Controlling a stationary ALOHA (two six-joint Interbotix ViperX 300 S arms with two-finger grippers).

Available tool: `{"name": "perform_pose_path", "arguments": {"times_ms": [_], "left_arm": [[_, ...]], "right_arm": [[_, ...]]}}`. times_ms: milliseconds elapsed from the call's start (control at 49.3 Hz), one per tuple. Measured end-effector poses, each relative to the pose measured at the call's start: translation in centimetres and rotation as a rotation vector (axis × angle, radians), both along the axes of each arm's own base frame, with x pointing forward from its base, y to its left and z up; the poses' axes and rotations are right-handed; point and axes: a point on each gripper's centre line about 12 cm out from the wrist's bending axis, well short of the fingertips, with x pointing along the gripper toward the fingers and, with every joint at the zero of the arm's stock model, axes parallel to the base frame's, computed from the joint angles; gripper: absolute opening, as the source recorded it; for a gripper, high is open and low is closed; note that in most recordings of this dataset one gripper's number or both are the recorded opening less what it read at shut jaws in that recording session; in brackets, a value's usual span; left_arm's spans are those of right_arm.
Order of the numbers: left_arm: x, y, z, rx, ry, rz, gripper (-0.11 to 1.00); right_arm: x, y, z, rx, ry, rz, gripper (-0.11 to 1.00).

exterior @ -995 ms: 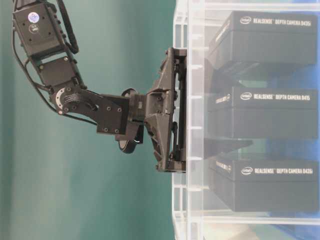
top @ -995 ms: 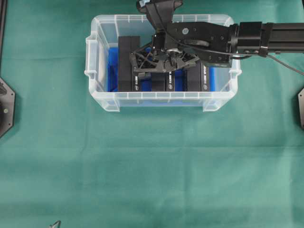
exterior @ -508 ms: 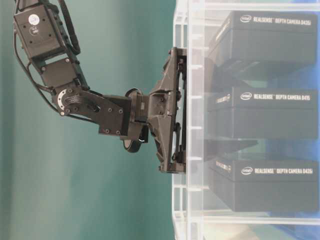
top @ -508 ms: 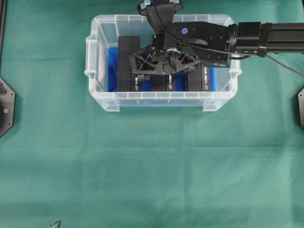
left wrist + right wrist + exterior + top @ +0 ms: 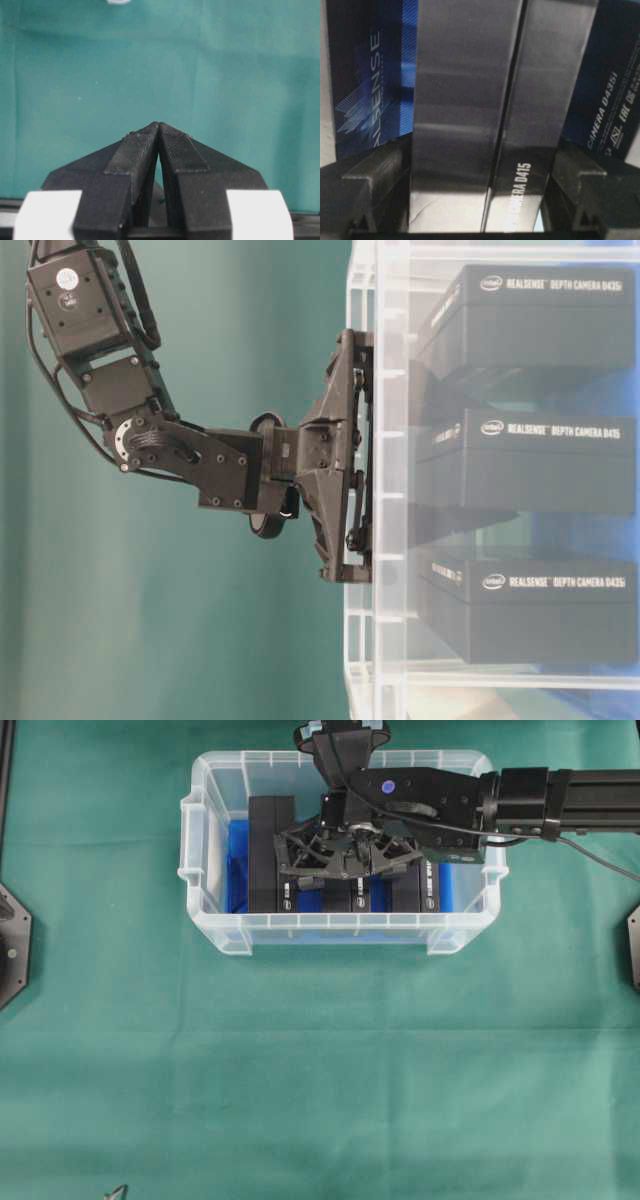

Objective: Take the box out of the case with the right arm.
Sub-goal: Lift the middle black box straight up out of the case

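Desk (image 5: 320,1070) under green cloth

The whole surface is covered by faintly creased cloth — evenly lit, no walls seen.

Green cloth (image 5: 320,1070) covers the whole work surface; faint creases run across its lower half in the overhead view.

A flat black plate (image 5: 12,945) sits at the left edge of that view, with a second black plate (image 5: 634,948) at the right edge, well apart.

A small grey metal hook (image 5: 117,1190) is cut off by the bottom edge, left of centre.

A dark strip (image 5: 5,760) runs down the upper left corner.

The leftward black box (image 5: 270,855) and the rightward black box (image 5: 432,885) each stand on edge, apart from each other. The table-level view shows white print "REALSENSE DEPTH CAMERA D435i" on both.

A white object (image 5: 119,1) is clipped by the top edge of the left wrist view; it cannot be identified.
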Motion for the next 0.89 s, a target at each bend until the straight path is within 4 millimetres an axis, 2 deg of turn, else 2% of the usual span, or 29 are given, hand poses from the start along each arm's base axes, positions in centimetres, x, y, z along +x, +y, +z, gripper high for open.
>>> {"name": "perform_pose_path", "arguments": {"times_ms": [183,325,447,629,893], "left_arm": [[0.0,0.0,0.0,0.002,0.001,0.001,0.02],[0.0,0.0,0.0,0.0,0.002,0.002,0.02],[0.0,0.0,0.0,0.002,0.001,0.002,0.02],[0.0,0.0,0.0,0.002,0.001,0.001,0.02],[0.0,0.0,0.0,0.0,0.002,0.0,0.02]], "right_arm": [[0.3,0.0,0.7,-0.006,-0.01,0.002,0.67],[0.4,-0.2,2.2,-0.024,0.007,0.004,0.67],[0.2,-0.2,4.8,-0.051,0.021,0.007,0.67],[-0.1,-0.2,9.9,-0.115,0.022,0.006,0.67],[-0.5,-0.1,15.5,-0.205,0.023,-0.007,0.67]]}}
